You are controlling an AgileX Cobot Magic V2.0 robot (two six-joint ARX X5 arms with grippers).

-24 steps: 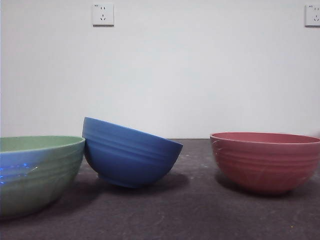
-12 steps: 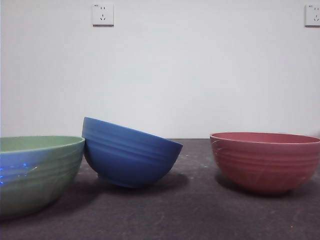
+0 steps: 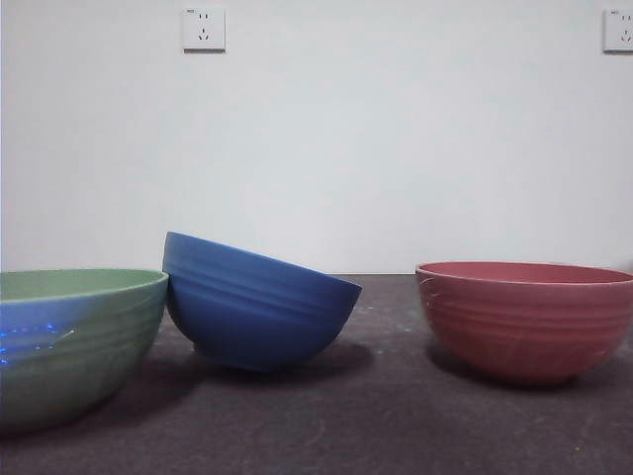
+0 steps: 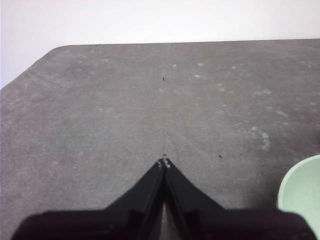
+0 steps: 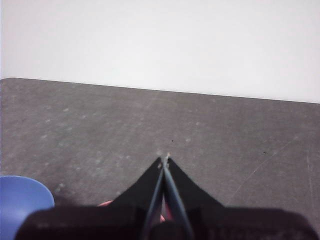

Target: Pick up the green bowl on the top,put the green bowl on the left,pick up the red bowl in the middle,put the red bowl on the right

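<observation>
In the front view the green bowl [image 3: 74,341] stands upright on the dark table at the left, near the camera. The red bowl [image 3: 527,319] stands upright at the right. A blue bowl [image 3: 252,302] sits tilted between them, its rim leaning against the green bowl. Neither arm shows in the front view. My left gripper [image 4: 164,163] is shut and empty above bare table, with the green bowl's rim [image 4: 301,195] at the picture's edge. My right gripper [image 5: 163,159] is shut and empty above the table; a sliver of the red bowl [image 5: 106,203] shows behind its jaws.
The blue bowl's rim [image 5: 22,205] shows in a corner of the right wrist view. A white wall with two power sockets [image 3: 204,29] stands behind the table. The table's rounded far corner [image 4: 55,52] shows in the left wrist view.
</observation>
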